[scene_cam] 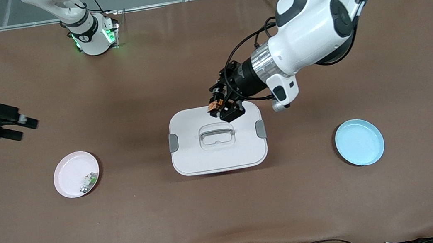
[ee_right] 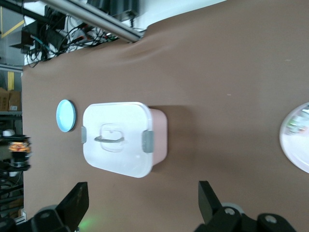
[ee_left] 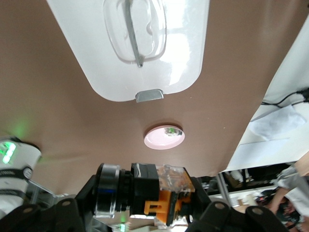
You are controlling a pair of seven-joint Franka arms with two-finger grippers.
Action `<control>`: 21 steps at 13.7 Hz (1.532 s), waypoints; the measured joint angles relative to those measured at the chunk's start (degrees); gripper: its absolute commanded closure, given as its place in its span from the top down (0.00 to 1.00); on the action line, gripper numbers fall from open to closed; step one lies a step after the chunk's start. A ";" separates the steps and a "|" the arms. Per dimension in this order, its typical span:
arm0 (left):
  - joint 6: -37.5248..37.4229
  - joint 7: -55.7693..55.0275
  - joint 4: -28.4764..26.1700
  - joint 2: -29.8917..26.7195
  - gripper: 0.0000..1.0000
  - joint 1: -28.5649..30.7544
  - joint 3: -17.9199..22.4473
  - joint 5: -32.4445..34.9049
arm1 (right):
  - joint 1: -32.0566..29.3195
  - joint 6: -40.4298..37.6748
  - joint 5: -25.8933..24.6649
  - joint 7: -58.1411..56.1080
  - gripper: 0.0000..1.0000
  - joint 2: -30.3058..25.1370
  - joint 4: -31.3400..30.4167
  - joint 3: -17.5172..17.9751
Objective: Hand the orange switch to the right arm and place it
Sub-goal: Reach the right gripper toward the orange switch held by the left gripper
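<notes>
Switch (scene_cam: 213,106) first: the orange switch sits pinched between the fingers of the left gripper (scene_cam: 223,108), which hangs in the air over the edge of the white lidded box (scene_cam: 219,154) on the side toward the robots' bases. The left wrist view shows the same thing close up, the orange and clear body (ee_left: 166,195) clamped between the dark fingers. Holding it up there, over the middle of the table, looks to me like an offer: the box is the point both arms can reach.

The right gripper (scene_cam: 20,126) is up over bare table well off toward the right arm's end from the box, pointing toward it. Its jaws stand wide apart, which the right wrist view confirms, with nothing between the two fingers (ee_right: 72,203). I take that as readiness to receive.

A pink plate (scene_cam: 70,182) lies on the table toward the right arm's end from the box, with a small white-and-green component (scene_cam: 90,182) already on it. A blue plate (scene_cam: 359,142) lies toward the left arm's end, with nothing on it. Since the right arm must do the placing, I would guess the pink plate is the goal.

The handover itself is not yet done; the two grippers are well apart.
</notes>
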 measured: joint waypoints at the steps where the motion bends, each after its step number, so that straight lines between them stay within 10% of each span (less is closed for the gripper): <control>1: 1.54 -2.27 0.00 0.64 0.28 -0.99 0.01 0.05 | 2.15 1.71 1.07 0.80 1.00 -0.02 -0.67 0.08; 5: 5.48 -11.18 0.01 2.14 0.28 -4.28 0.04 1.81 | 6.04 5.86 9.42 2.19 1.00 -0.02 -4.87 0.11; 21: 11.81 -21.43 0.13 4.76 0.29 -14.93 2.96 9.34 | 17.19 14.18 10.09 9.09 1.00 -2.42 -18.33 0.09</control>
